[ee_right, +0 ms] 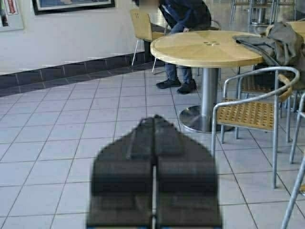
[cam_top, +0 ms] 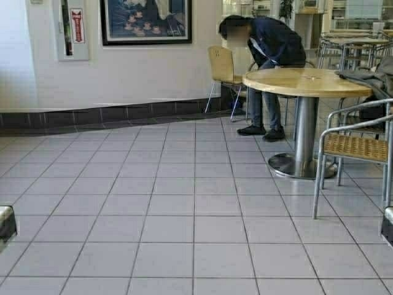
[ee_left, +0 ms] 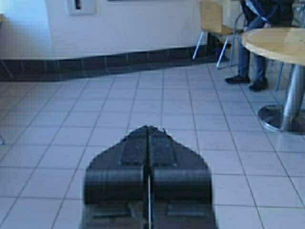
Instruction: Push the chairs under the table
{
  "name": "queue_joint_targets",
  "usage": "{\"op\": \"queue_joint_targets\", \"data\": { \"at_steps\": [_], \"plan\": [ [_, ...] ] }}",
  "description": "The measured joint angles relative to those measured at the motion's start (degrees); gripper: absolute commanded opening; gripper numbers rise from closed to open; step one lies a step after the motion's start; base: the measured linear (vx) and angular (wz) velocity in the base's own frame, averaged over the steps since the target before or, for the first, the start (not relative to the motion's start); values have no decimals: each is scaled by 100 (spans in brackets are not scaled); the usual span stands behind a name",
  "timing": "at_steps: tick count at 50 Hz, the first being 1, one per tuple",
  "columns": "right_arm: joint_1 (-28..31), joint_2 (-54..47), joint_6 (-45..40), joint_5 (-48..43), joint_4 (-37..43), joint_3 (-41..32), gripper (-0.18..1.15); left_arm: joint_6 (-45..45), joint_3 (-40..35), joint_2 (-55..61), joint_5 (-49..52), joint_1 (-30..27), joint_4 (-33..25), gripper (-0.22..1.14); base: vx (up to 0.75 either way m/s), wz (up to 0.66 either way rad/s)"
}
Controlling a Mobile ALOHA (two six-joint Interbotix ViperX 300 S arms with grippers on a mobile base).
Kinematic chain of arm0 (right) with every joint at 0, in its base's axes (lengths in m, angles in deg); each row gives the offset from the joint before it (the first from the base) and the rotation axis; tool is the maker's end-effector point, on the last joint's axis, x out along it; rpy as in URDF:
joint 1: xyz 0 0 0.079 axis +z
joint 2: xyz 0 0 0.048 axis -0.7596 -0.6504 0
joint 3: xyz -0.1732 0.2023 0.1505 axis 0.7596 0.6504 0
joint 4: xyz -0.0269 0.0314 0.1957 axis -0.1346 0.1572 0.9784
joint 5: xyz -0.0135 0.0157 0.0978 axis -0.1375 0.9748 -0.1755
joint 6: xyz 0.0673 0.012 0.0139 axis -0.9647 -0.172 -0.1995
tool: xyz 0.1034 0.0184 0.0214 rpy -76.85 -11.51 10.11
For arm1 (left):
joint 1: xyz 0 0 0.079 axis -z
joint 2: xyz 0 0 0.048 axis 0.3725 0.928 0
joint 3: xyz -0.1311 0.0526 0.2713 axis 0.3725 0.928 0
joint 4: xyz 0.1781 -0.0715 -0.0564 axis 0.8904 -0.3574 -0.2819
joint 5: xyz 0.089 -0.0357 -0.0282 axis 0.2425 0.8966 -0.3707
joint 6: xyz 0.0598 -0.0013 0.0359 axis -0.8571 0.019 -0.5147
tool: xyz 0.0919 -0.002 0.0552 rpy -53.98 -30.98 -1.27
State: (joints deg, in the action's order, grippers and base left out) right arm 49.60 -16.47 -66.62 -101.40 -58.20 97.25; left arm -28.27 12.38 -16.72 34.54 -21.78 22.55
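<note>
One light tan plywood chair [cam_top: 221, 66] with thin chrome legs stands by the far wall, behind the round table. It also shows in the left wrist view [ee_left: 212, 19] and the right wrist view [ee_right: 143, 24]. The long narrow table is out of view. My left gripper [ee_left: 148, 129] is shut and empty, held low over the tiled floor at the left edge of the high view [cam_top: 6, 222]. My right gripper [ee_right: 153, 119] is shut and empty, at the right edge of the high view [cam_top: 387, 225]. Both are far from the chair.
A round wood table [cam_top: 307, 82] on a steel pedestal stands ahead on the right. A metal armchair with a wicker seat [cam_top: 356, 147] is beside it, with a jacket [cam_top: 368, 77] above. A person [cam_top: 270, 49] bends over behind the table. Open tiled floor [cam_top: 153, 203] lies ahead.
</note>
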Motion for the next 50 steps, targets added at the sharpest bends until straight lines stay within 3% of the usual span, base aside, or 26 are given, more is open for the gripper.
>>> {"op": "queue_joint_targets", "data": {
  "at_steps": [6, 17, 50],
  "plan": [
    [-9, 0, -114, 26, 9, 35, 5, -26, 9, 0, -18, -70, 0, 2, 8, 8],
    [0, 0, -167, 202, 0, 53, 5, 35, 9, 0, -53, -413, 0, 3, 14, 10],
    [-9, -9, -202, 281, 18, 88, 5, 79, 79, 18, -62, -431, 0, 3, 26, 16]
  ]
}}
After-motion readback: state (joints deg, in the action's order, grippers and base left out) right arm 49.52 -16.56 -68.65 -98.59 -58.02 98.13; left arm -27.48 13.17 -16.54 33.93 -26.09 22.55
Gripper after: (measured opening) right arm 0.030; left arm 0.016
